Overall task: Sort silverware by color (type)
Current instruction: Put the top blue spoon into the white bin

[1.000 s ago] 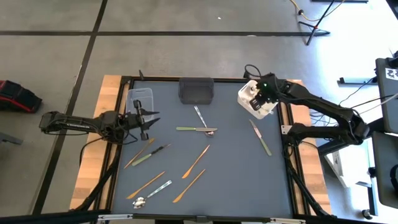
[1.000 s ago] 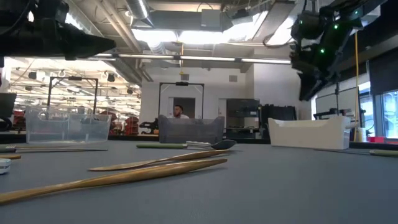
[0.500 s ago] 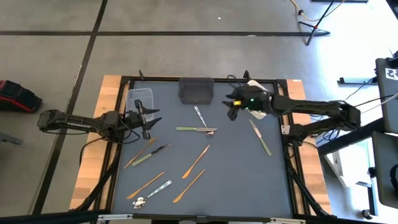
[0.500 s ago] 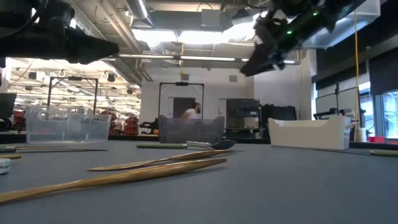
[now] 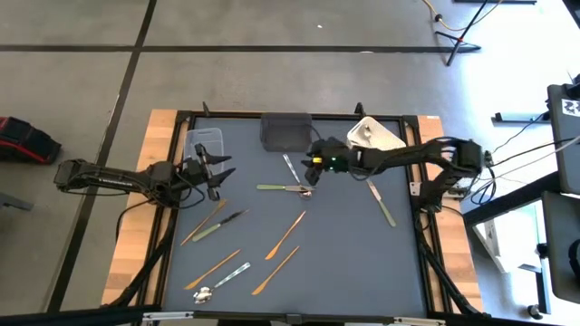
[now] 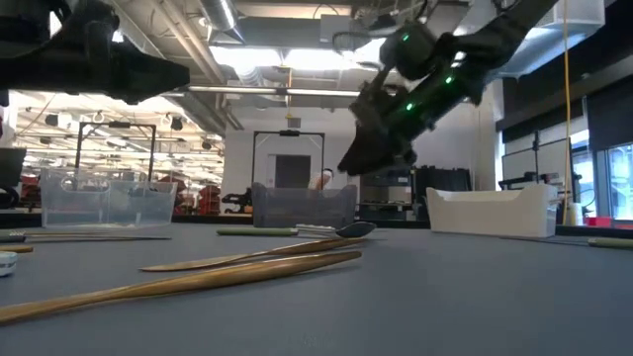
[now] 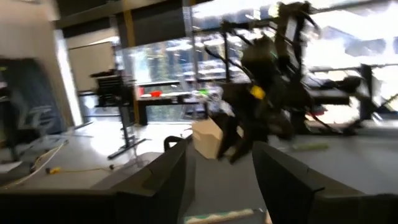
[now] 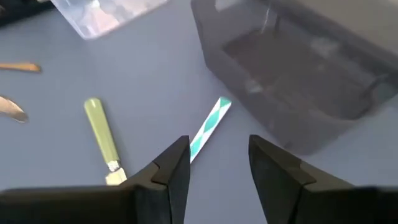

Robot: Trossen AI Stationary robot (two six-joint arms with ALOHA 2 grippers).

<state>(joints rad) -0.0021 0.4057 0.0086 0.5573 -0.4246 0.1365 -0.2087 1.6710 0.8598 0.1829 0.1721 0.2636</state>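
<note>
Right gripper [image 5: 311, 161] is stretched out over the table middle, hovering above the teal-striped utensil [image 8: 209, 128] that lies just in front of the dark grey tub [image 5: 285, 132]; fingers [image 8: 171, 168] spread apart, nothing between them. In the right wrist view a green-handled piece [image 8: 102, 138] lies just beside the striped one, both flat on the mat. Left gripper [image 5: 211, 172] waits at the table's left edge near the clear tub [image 5: 203, 143], fingers [image 7: 168, 174] apart and empty. White tub [image 5: 376, 138] sits at the far right, partly under the right arm. Rest of the silverware is loose on the mat: a pale green knife [image 5: 380, 200] on the right side, copper-gold pieces [image 5: 285, 235] in the centre and lower left, a green-handled piece [image 5: 219, 225] left of centre, a silver spoon [image 5: 218, 282] near the front edge. Low view shows two copper-gold pieces [image 6: 247, 259] lying flat up close and the right gripper held above the table, not touching anything.
</note>
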